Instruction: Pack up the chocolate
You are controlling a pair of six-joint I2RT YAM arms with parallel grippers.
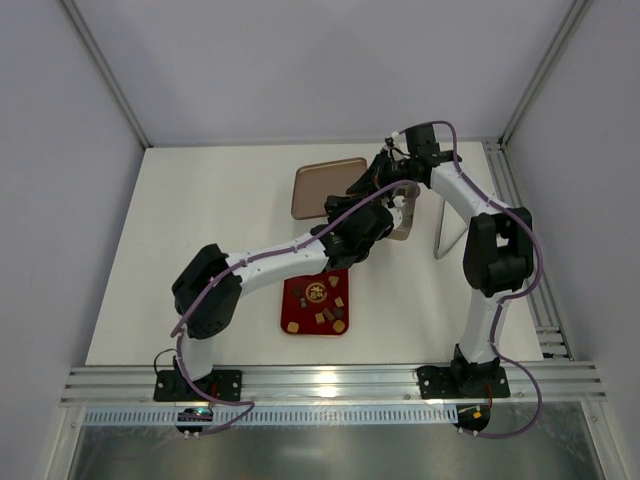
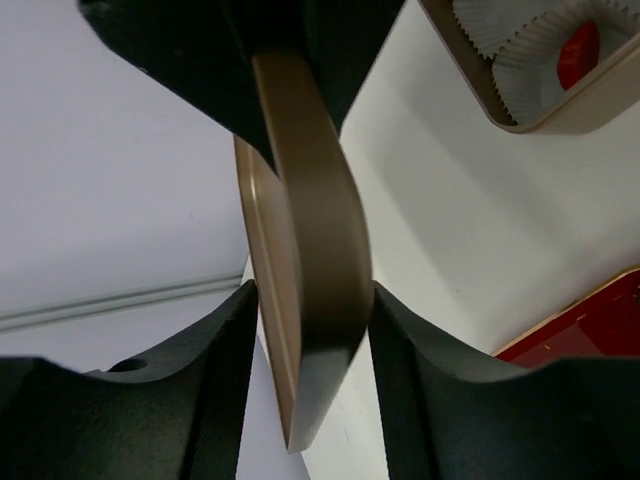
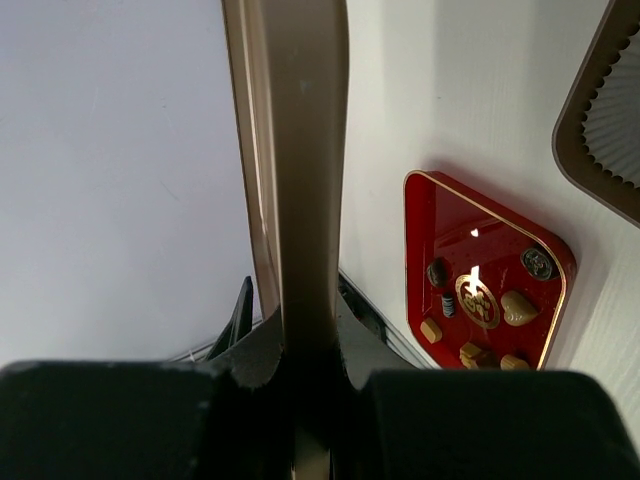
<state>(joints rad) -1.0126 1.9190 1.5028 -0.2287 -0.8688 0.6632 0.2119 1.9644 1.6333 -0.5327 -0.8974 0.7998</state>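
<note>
The chocolate (image 1: 318, 305) is several small brown and tan pieces lying in the red tray (image 1: 292, 300) near the table's front. Pieces (image 3: 480, 330) and the tray (image 3: 440, 220) also show in the right wrist view. My right gripper holds a tan flat lid (image 1: 325, 188) in the air above the table. My left gripper (image 1: 345, 222) is closing on its near edge (image 2: 312, 295). My right gripper (image 1: 372, 178) is shut on its right edge (image 3: 308, 335). A tan box (image 2: 540, 120) holds white paper cups (image 2: 500, 40), one with a red piece (image 2: 578, 52).
The tan box is mostly hidden under the arms in the top view (image 1: 404, 222); its rim (image 3: 575, 130) shows in the right wrist view. A grey upright frame (image 1: 447, 230) stands right of it. Metal rails run along the right (image 1: 520, 230) and near (image 1: 330, 383) table edges.
</note>
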